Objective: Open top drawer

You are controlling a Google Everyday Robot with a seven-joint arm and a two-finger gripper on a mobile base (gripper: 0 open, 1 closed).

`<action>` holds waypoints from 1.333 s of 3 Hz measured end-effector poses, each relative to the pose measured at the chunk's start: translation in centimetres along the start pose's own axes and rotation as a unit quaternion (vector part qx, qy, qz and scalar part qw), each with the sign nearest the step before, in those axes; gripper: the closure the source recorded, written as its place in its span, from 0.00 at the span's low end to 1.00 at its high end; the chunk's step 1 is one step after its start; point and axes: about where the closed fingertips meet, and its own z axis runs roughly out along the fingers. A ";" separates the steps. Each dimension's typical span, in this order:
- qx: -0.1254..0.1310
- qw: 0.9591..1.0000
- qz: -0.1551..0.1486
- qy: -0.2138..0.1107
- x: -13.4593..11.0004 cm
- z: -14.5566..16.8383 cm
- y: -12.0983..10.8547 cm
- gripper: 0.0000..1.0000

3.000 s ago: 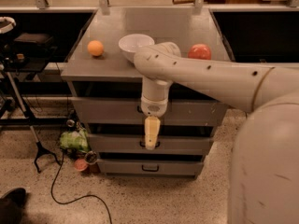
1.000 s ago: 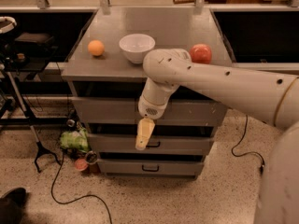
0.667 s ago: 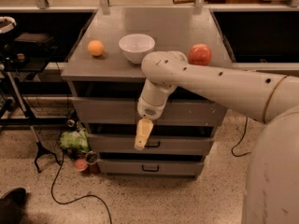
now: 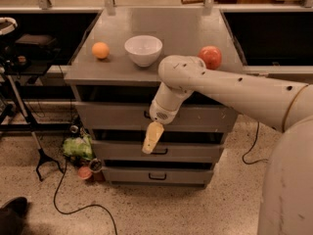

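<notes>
The top drawer point(image 4: 112, 116) is the tallest grey front of the cabinet, just under the top, and its front looks flush with the drawers below. My arm's wrist covers most of its black bar handle point(image 4: 146, 114); only the left end shows. My gripper point(image 4: 152, 137) is cream-coloured and hangs tilted down-left from the wrist. It sits just below the top drawer's handle, in front of the gap above the middle drawer point(image 4: 200, 152), and holds nothing.
On the cabinet top point(image 4: 181, 28) stand an orange point(image 4: 100, 50), a white bowl point(image 4: 143, 50) and a red apple point(image 4: 210, 57). The bottom drawer point(image 4: 122, 175) is lowest. A green bag point(image 4: 76, 146), cables and a black stand point(image 4: 39, 155) lie at the left.
My gripper has drifted a little left and tilted down-left since three seconds ago. Over the last second it has barely moved. The drawers have not moved.
</notes>
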 end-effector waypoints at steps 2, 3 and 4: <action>-0.037 0.998 -0.021 0.038 1.4 1.7 1.1 0.00; -0.054 0.997 -0.029 0.049 2.3 1.7 2.0 0.00; -0.066 0.996 -0.039 0.049 3.8 0.6 3.9 0.00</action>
